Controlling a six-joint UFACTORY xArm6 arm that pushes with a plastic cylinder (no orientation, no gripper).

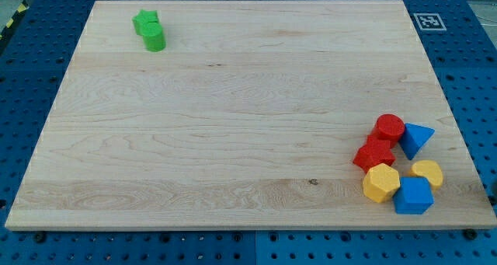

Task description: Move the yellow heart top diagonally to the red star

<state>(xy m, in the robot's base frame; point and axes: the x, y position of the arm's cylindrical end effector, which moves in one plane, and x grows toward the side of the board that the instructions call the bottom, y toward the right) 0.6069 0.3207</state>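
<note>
The yellow heart (428, 172) lies near the board's bottom right corner, in a tight cluster. The red star (373, 155) is to its left and slightly higher. A yellow hexagon (380, 182) sits just below the red star, and a blue block (412, 196) sits below the heart, between the two. A red cylinder (388, 128) touches the star's upper right. A blue triangle (416, 139) lies above the heart. A dark sliver (491, 190) at the view's right edge, right of the heart, may be my rod; my tip does not clearly show.
A green star (144, 20) and a green cylinder (154, 37) touch each other near the board's top left. The wooden board (233, 125) lies on a blue pegboard. A black-and-white marker (428, 21) is at the top right corner.
</note>
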